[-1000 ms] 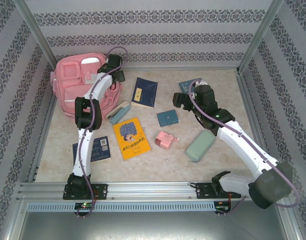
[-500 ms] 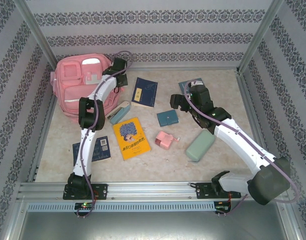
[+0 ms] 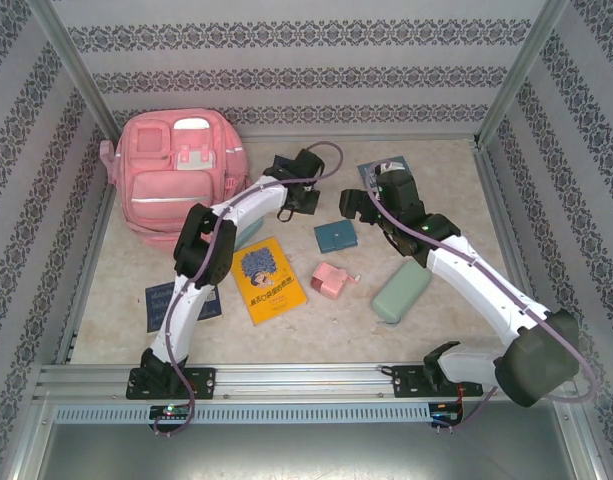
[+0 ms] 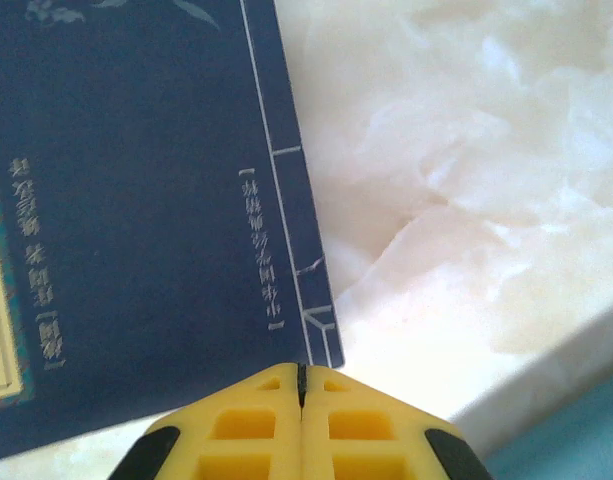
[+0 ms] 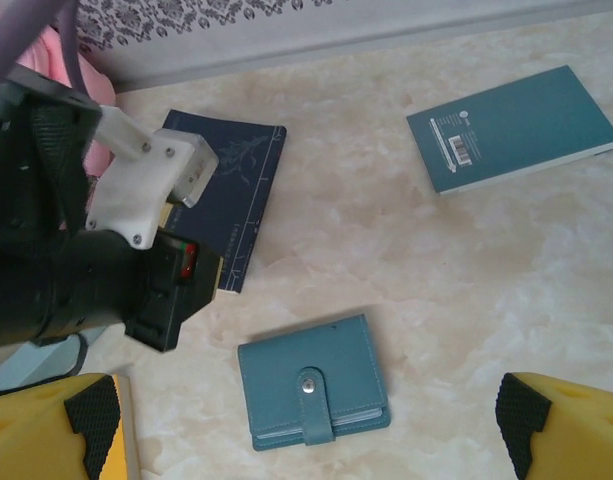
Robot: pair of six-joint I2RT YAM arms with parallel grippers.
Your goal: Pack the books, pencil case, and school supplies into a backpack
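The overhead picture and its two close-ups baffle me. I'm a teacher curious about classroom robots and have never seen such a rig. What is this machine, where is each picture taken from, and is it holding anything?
Two robot arms are bolted at the table's near edge, and each ends in a two-finger claw. The wide picture looks down from above. Each close-up comes from a camera on one wrist. On the table lie a pink backpack, a yellow book, a pink boxy item, a pale green case, a teal wallet and a teal book. The left claw is shut at the corner of a navy book, with nothing seen between its fingers. The right claw hangs open over the teal wallet, holding nothing.
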